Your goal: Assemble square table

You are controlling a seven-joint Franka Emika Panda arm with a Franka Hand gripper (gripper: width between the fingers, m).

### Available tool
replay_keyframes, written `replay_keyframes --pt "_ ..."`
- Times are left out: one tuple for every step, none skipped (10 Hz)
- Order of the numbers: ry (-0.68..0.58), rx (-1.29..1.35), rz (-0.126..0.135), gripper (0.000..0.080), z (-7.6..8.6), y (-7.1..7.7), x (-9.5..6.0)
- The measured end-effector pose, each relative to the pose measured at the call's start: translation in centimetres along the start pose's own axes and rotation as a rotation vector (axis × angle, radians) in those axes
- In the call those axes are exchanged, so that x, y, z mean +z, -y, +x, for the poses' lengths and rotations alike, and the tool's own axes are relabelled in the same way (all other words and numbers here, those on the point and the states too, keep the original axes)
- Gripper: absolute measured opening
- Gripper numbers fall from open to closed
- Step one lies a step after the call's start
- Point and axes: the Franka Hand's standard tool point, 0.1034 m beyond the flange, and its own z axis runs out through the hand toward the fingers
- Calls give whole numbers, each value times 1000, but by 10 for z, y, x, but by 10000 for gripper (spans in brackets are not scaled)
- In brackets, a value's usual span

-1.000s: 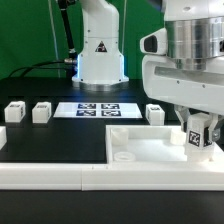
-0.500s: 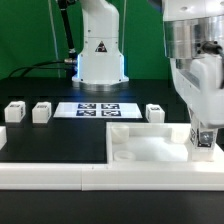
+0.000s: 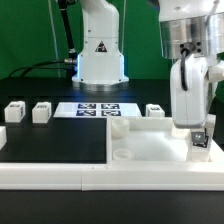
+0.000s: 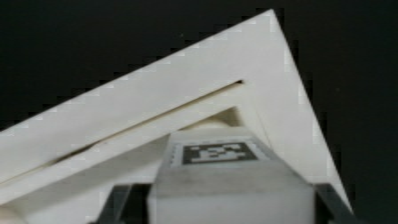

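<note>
The square tabletop (image 3: 150, 146) is a white slab with a raised rim, lying at the exterior view's right with holes at its near-left (image 3: 122, 156) and far-left corners. My gripper (image 3: 200, 141) is shut on a white stubby leg (image 3: 200, 137) with a marker tag, held upright low over the slab's right corner. In the wrist view the leg (image 4: 219, 165) sits between the dark fingers (image 4: 121, 205), over a corner of the slab (image 4: 205, 85). Three more legs (image 3: 15, 111) (image 3: 41, 112) (image 3: 154, 111) lie on the black table.
The marker board (image 3: 98, 110) lies flat in front of the robot base (image 3: 100, 55). The long white L-shaped rail (image 3: 50, 174) runs along the front edge and up the exterior view's left side.
The gripper has turned with the leg, low over the slab's right corner. The other legs have not moved.
</note>
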Motion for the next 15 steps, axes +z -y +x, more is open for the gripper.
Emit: replay_keyframes --pt "0 9 1 291 0 0 0" --pt "-1 3 3 291 1 0 0" --pt "-2 -23 2 291 0 -1 0" --pt "-3 -24 0 349 1 -1 1" --pt "-3 -27 0 349 0 -1 2" --pt "-1 -33 3 531 -1 -2 0" --pt "4 -46 8 625 -4 -6 -7" --pt "9 -53 9 642 -7 -12 -14" --pt "18 -61 15 642 -13 -16 -25" --pt "29 -68 22 648 -20 -18 -35" --pt "31 -69 21 648 -22 -19 -37" --pt "28 -75 18 649 -21 -19 -34" --pt "27 -77 18 649 -21 -19 -34" --pt "27 -78 17 649 -21 -20 -33" --pt "27 -78 17 649 -20 -20 -33"
